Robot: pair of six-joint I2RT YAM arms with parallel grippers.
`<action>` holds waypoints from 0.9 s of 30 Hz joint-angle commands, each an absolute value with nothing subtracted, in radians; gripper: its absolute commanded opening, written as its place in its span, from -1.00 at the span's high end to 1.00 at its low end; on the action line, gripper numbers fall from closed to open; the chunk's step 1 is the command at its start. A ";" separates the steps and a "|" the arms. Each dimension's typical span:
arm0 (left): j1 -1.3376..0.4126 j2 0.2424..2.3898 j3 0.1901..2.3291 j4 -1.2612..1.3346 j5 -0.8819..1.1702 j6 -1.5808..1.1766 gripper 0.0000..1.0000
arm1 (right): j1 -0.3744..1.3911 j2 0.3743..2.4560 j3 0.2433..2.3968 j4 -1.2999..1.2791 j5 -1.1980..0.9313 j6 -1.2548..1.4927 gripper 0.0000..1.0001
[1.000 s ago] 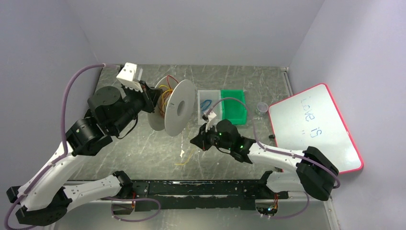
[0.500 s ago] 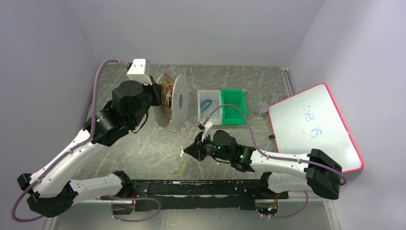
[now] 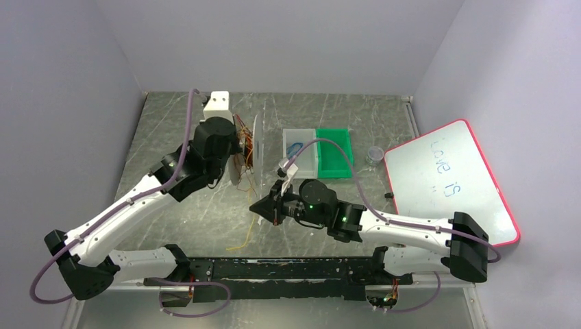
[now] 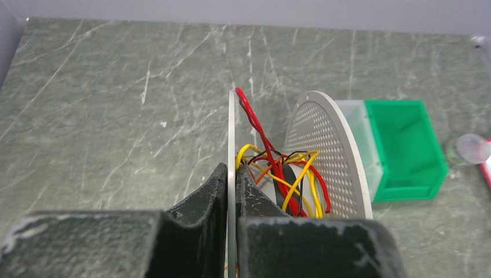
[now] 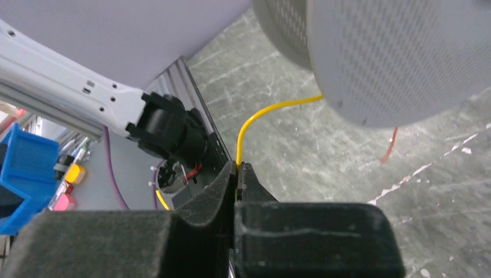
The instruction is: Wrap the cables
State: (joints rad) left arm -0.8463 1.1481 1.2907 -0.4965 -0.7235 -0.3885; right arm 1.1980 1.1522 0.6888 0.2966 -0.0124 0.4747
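Grey-green marbled table (image 3: 384,116), pale walls all round. The left pincer (image 4: 231,176) was clenched on the thin near flange of the spool (image 4: 327,145), holding it on edge, mid-left in the top view. The cables (image 4: 281,179) sat in a loose yellow/red/orange tangle round the hub, btw. the two flanges. One yellow strand (image 5: 272,109) ran out & down into the right pincer (image 5: 237,169), which was clamped shut on it just in front of the spool. Its loose end (image 3: 241,238) hung above the table nr. the arm bases. Judged: the wires were v. light, limp yet springy, prob. slick-jacketed, so they'd slip & uncoil w/o tension. Best hold: pinch a single strand close to the spool, not the tangle, & take the spool by its stiff flange rim.
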 commanded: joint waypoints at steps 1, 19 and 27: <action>-0.850 1.129 1.213 -0.424 -0.802 -0.431 0.86 | 1.206 1.135 0.775 0.245 0.038 0.472 1.00; -0.882 1.057 1.032 -0.452 -0.631 -0.307 0.86 | 1.203 1.207 1.067 -0.108 0.212 0.296 1.00; -0.889 1.041 1.044 -0.454 -0.437 -0.150 0.86 | 1.150 1.209 1.147 -0.285 0.123 0.129 1.00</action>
State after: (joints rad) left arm -0.8783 1.0637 1.0260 -0.5041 -0.5629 -0.2584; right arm 1.1797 1.2129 1.0958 -0.1810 0.1577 0.2531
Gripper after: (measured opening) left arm 0.096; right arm 0.014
